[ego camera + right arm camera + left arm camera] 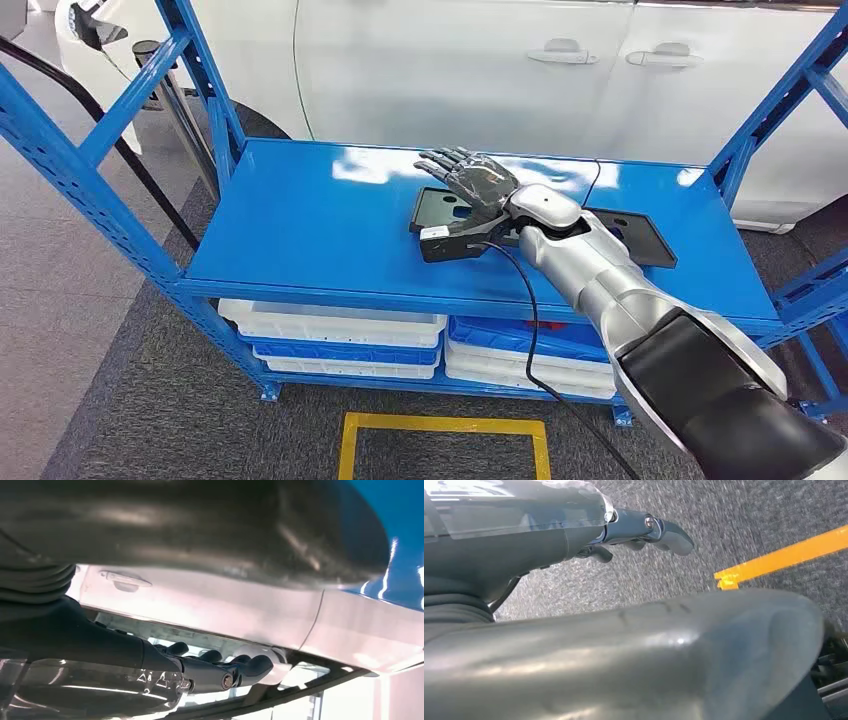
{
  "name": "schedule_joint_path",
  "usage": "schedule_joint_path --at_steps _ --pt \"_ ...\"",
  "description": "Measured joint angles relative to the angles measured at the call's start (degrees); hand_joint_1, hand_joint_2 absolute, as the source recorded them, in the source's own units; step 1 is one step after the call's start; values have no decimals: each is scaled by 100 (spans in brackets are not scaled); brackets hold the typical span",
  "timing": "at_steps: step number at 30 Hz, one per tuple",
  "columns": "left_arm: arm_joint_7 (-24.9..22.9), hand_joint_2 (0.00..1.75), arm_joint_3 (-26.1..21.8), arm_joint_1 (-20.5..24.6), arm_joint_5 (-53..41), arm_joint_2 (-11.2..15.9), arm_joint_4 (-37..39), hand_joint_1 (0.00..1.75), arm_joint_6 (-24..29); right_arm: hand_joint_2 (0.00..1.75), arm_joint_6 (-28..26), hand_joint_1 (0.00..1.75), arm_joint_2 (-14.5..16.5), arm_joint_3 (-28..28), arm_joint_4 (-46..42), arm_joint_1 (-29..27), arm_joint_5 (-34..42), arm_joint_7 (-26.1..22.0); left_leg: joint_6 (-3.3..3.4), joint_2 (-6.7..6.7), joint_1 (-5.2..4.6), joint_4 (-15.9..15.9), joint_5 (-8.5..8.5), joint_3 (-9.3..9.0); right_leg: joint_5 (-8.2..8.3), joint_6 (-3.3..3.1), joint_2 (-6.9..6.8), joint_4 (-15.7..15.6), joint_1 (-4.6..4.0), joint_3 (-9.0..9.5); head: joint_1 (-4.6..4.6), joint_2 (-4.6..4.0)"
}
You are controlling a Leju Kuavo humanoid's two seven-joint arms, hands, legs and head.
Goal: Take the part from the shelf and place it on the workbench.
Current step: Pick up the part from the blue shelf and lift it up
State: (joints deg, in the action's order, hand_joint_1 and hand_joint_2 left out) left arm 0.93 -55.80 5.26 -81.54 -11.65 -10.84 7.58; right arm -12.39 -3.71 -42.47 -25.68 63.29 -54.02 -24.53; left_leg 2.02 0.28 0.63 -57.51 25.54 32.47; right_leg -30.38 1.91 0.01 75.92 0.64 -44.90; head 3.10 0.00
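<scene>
The part (640,235) is a flat black plate with cut-out holes, lying on the blue top deck of the shelf (300,230). A small white label (434,232) sits on the black box at the right hand's wrist; the writing is too small to read. The right arm crosses over the part's middle and hides much of it.

The right hand (478,185) lies over the part's left end, palm down, fingers stretched out and apart, gripping nothing; whether it touches the plate cannot be told. In the right wrist view the fingers (250,666) reach toward a white car (450,70) behind the shelf.

The left hand (644,532) hangs over grey floor (744,525) near yellow tape (784,557), fingers loosely curled and holding nothing. White bins (340,325) sit on the lower deck, partly hidden.
</scene>
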Motion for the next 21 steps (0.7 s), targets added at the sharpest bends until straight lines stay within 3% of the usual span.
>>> schedule_joint_path --at_steps 2,4,6,8,11,13,15,16,17,18,19,21 --pt "1 0 -1 -3 -6 0 0 0 -7 0 9 0 -23 0 -31 2 2 3 -14 -13 4 -5 18 -19 199 4 -1 -257 18 107 0 0" --pt "1 0 -2 -5 -20 0 0 0 -19 0 27 0 -60 -2 -88 9 -2 11 -54 -28 10 -16 65 -67 614 0 -5 -1018 43 453 0 0" --pt "2 0 -2 6 -38 1 0 0 -27 0 36 0 -80 -16 -120 13 -51 32 -116 -32 -2 -30 111 -82 814 -34 -4 -1654 23 749 0 0" --pt "2 0 -1 12 -55 2 0 0 -37 0 17 0 -93 -64 -122 -2 -166 90 -186 -33 -11 -16 131 -81 783 -94 7 -1777 -18 802 0 0" --pt "1 0 0 9 -72 4 -1 0 -42 0 -27 0 -114 -147 -120 -20 -291 174 -277 -31 -1 -163 269 -49 762 -216 13 -1814 6 850 1 0" --pt "1 0 0 9 -75 6 -1 0 -42 0 -45 0 -117 -192 -119 -27 -316 198 -305 -30 5 -784 580 238 739 -284 12 -1833 3 892 1 0" --pt "1 0 0 7 -75 7 -1 0 -42 0 -53 0 -117 -238 -116 -50 -329 202 -315 -30 6 -1558 852 670 715 -317 16 -1828 -28 907 2 0" --pt "-1 0 -1 4 -75 7 -2 0 -42 0 -63 0 -117 -257 -113 -62 -356 215 -308 -30 4 -1729 844 798 704 -328 20 -1826 -46 917 2 0" --pt "-2 0 -1 0 -76 8 -2 0 -42 0 -83 0 -117 -283 -109 -70 -414 252 -289 -30 2 -1661 713 813 692 -334 25 -1823 -64 932 2 0" --pt "-3 0 -2 -1 -77 8 -2 0 -42 0 -110 0 -117 -324 -103 -72 -511 319 -256 -31 -5 -1371 487 714 678 -337 31 -1822 -82 956 2 0" --pt "-4 0 -2 -1 -77 11 -2 0 -42 44 -140 0 -117 -382 -93 -71 -639 422 -208 -31 -20 -943 231 541 663 -338 34 -1822 -94 981 2 0" --pt "-5 0 -1 8 -78 17 -2 0 -40 131 -172 0 -116 -538 -43 -62 -893 690 -129 -30 -53 -250 -55 239 639 -314 38 -1814 -121 1002 1 0"
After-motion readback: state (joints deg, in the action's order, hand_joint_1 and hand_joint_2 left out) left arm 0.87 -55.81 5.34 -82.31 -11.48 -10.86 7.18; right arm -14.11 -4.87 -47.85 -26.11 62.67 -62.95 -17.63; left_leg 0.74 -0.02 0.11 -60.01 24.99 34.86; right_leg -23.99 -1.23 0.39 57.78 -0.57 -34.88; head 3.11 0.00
